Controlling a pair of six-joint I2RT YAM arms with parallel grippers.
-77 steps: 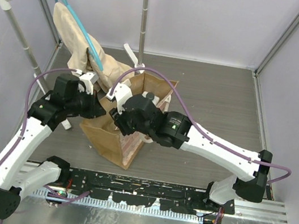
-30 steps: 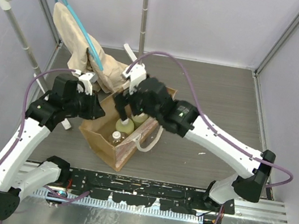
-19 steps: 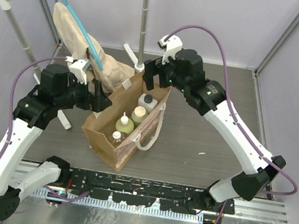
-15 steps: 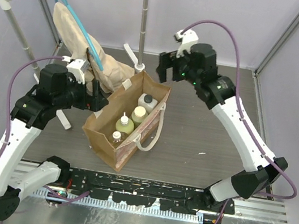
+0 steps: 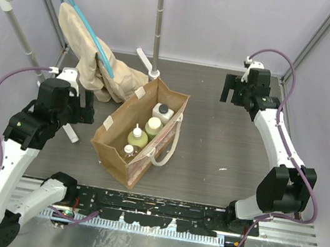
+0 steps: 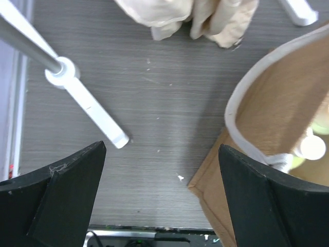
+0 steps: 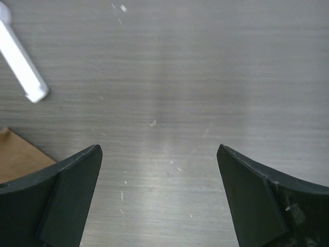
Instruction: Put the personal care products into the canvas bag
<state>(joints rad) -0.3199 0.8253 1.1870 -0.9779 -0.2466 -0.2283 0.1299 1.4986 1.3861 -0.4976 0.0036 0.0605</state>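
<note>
I am viewing the rig from above and through both wrist cameras.

At nine o'clock of the canvas bag, the left gripper is hanging released, jaws spread wide and holding nothing. A second ago it was pinched at the bag's left rim. It is now drawing back towards the white rack foot. Its wrist camera is showing bare table between the fingers. The bag's cream handle is sitting at three o'clock of that view, near the right finger but apart from it.

In the middle, the bag is standing upright and open on the table. I am counting four bottles inside, running from twelve o'clock towards six:
- the white bottle with its black cap
- a yellow-green bottle
- a second yellow-green bottle
- the small clear bottle with its white cap, nearest the arm bases

I am seeing no bottle lying outside the bag.

At two o'clock of the bag and well apart from it, the right gripper is also released and empty. A second ago it was hovering over the bag's mouth, and it is now swinging off towards the far right corner. Its wrist camera is showing mostly bare table, with a brown corner of the bag at eight o'clock.

I am judging the packing finished: everything is in the bag, and both arms are clearing away rather than reaching for anything.
</note>
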